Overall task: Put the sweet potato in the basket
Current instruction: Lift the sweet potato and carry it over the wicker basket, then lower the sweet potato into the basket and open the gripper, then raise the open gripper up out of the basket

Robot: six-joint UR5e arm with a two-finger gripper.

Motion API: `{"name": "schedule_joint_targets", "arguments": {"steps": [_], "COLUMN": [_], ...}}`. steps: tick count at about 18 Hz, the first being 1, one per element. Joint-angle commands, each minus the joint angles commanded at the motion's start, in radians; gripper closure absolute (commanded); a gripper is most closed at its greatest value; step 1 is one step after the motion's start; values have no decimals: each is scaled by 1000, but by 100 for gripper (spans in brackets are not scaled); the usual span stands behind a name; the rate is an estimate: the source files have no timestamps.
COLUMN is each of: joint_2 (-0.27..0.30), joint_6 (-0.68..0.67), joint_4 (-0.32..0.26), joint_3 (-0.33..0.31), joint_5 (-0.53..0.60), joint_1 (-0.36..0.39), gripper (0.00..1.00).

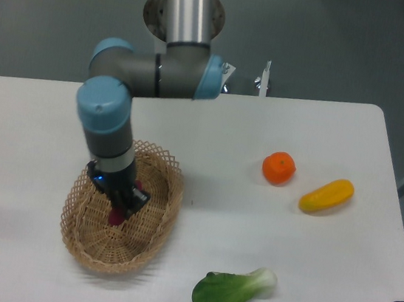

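The light tan wicker basket [149, 222] sits at the front left of the white table. My gripper [121, 212] reaches down toward the basket from above. A small magenta-red bit of the sweet potato [115, 218] shows at the fingertips, with another sliver near the gripper's right side. The gripper body hides most of the sweet potato. The fingers appear closed around it; whether it rests on the basket floor I cannot tell.
A round orange fruit [279, 168] and a yellow-orange oblong vegetable [326, 196] lie at the right. A green leafy bok choy [230, 295] lies at the front, right of the basket. The arm's base stands at the table's far edge.
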Motion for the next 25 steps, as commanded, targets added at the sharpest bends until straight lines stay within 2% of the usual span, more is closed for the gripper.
{"name": "schedule_joint_targets", "arguments": {"steps": [4, 5, 8, 9, 10, 13, 21, 22, 25], "joint_2": [-11, -15, -12, -11, -6, 3, 34, 37, 55], "joint_6": [20, 20, 19, 19, 20, 22, 25, 41, 201], "joint_4": [3, 6, 12, 12, 14, 11, 5, 0, -6], "joint_3": [-12, -9, -2, 3, 6, 41, 195, 205, 212], "joint_5": [15, 17, 21, 31, 41, 46, 38, 38, 38], "joint_1": [-3, -3, -3, -3, -3, 8, 167, 195, 274], "gripper": [79, 72, 23, 8, 0, 0, 0, 0, 0]}}
